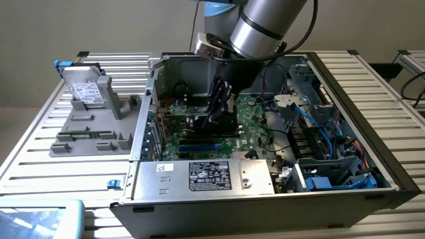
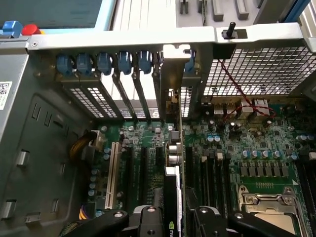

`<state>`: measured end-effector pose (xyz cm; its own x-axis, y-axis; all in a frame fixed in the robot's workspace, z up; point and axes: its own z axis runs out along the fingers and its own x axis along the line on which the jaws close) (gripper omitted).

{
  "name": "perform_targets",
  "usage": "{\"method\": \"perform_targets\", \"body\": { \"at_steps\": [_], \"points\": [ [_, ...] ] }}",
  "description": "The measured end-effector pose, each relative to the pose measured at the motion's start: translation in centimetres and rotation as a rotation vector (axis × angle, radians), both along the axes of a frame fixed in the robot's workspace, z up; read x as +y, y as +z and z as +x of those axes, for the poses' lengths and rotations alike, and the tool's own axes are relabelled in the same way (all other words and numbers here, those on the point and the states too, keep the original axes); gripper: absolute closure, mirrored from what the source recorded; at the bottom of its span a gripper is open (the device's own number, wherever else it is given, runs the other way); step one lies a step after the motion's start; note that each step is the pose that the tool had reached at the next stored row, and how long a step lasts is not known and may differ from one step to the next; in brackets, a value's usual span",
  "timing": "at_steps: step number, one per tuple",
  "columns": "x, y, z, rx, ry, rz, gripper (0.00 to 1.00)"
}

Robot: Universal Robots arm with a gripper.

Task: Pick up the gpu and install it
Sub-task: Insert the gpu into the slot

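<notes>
- The gripper (image 2: 177,213) has its two black fingers (image 2: 148,217) pressed against the flat faces of the gpu (image 2: 172,190), clamped on it.
- The gpu is a thin, flat card standing on edge inside the open computer case (image 1: 345,199), over the motherboard (image 2: 227,148). Whether its lower edge sits in a slot cannot be told.
- Its long axis runs from the gripper straight toward the case's rear wall, with the black cooler end nearest the fingers.
- The card's silver metal bracket (image 2: 174,69) points at the rear wall, upright and in line with the slot covers (image 2: 129,94).
- The motherboard is glossy green and dotted with small round capacitors. A long white slot (image 2: 109,173) lies parallel to the card.
- The slot covers are narrow, slanted metal strips, each topped by a blue plastic clip (image 2: 103,63).
- A perforated metal grille (image 2: 252,69) stands beside the bracket, crossed by thin red wires (image 2: 242,98).
</notes>
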<state>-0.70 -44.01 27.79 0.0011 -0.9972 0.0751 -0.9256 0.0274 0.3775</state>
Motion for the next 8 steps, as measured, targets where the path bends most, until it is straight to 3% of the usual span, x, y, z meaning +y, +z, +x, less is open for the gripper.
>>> {"method": "perform_targets", "body": {
  "at_steps": [8],
  "points": [
    [0.07,-1.14,-0.55,0.0,-0.002,-0.0002,0.72]
  ]
}}
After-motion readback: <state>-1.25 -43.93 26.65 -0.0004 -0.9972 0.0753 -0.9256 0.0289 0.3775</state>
